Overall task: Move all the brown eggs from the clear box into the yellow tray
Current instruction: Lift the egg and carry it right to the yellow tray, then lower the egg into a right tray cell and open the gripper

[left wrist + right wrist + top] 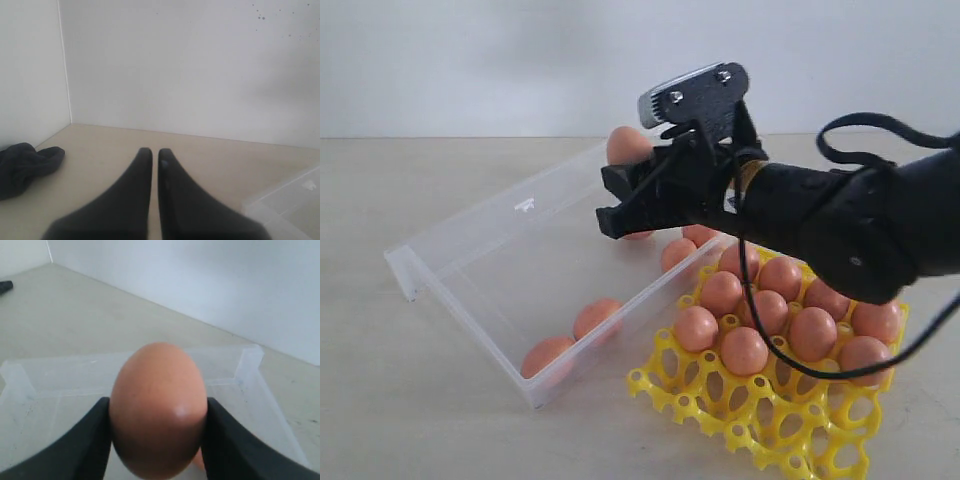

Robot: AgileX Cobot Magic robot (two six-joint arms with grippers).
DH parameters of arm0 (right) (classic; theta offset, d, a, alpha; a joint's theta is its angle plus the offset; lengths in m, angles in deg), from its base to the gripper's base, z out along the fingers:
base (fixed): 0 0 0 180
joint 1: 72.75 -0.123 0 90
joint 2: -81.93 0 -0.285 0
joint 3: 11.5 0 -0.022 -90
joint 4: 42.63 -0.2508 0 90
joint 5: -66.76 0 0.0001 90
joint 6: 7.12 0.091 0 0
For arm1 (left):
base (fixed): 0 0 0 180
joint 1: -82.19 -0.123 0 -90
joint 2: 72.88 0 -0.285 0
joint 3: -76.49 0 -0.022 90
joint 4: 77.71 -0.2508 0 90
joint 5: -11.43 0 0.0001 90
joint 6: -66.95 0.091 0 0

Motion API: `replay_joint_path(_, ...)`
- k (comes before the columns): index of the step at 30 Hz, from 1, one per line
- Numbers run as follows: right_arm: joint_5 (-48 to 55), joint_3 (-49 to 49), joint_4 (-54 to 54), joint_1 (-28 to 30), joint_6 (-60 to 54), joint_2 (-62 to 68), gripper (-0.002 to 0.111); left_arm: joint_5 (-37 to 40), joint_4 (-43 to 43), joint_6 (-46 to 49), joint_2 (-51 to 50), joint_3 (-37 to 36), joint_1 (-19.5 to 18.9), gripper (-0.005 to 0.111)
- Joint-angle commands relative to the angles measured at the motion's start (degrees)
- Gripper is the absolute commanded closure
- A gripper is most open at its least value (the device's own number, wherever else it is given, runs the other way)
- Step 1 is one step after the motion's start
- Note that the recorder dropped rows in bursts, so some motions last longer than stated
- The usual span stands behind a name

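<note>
My right gripper (pixel 623 190) hangs above the clear box (pixel 510 225), shut on one brown egg (pixel 628 145). In the right wrist view that egg (pixel 157 407) fills the space between the two black fingers (pixel 90 440), with the box's far wall (pixel 245 360) beyond it. Loose brown eggs lie in the box: two at its near end (pixel 548 355) (pixel 597 318) and others by the wall next to the tray (pixel 678 254). The yellow tray (pixel 760 420) on the right holds several brown eggs (pixel 745 350). My left gripper (pixel 155 151) is shut on nothing and does not appear in the exterior view.
A dark cloth (pixel 25 167) lies on the beige tabletop to one side of the left gripper. A corner of the clear box (pixel 295 200) shows at the edge of the left wrist view. A black cable (pixel 760 330) loops from the right arm over the tray.
</note>
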Motion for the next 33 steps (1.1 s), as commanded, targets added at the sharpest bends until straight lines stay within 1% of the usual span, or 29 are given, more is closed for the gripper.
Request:
replay_joint_path(1,-4.43,8.51,-9.48,0.03,-9.74,-10.06,0.108,-0.52,-0.01,0.14,0.23,0.19,0.04,0.103)
replay_joint_path(4,-7.38,16.46,-16.68,0.03,-14.34,-17.2,0.108,-0.52,-0.01,0.14,0.23,0.19,0.04,0.103)
replay_joint_path(7,-9.51,25.0,-19.13,0.03,-14.59,-22.64,0.108,-0.52,-0.01,0.14,0.23,0.19,0.04,0.103)
replay_joint_path(10,-9.87,31.95,-20.09,0.03,-13.65,-24.67,0.108,-0.52,-0.01,0.14,0.23,0.19,0.04,0.103)
replay_joint_path(16,-9.74,41.97,-19.26,0.03,-7.87,-24.41,0.108,-0.52,-0.01,0.14,0.23,0.19,0.04,0.103)
replay_joint_path(21,-8.12,44.4,-17.71,0.03,-6.01,-24.41,0.108,-0.52,-0.01,0.14,0.23,0.19,0.04,0.103)
replay_joint_path(25,-7.54,44.4,-14.95,0.03,-6.44,-24.29,0.108,-0.38,-0.01,0.14,0.23,0.19,0.04,0.103)
replay_joint_path(29,-7.63,44.4,-14.95,0.03,-6.58,-24.06,0.108,-0.38,-0.01,0.14,0.23,0.19,0.04,0.103)
replay_joint_path(33,-6.81,43.17,-14.95,0.03,-5.53,-21.18,0.108,-0.38,-0.01,0.14,0.23,0.19,0.04,0.103)
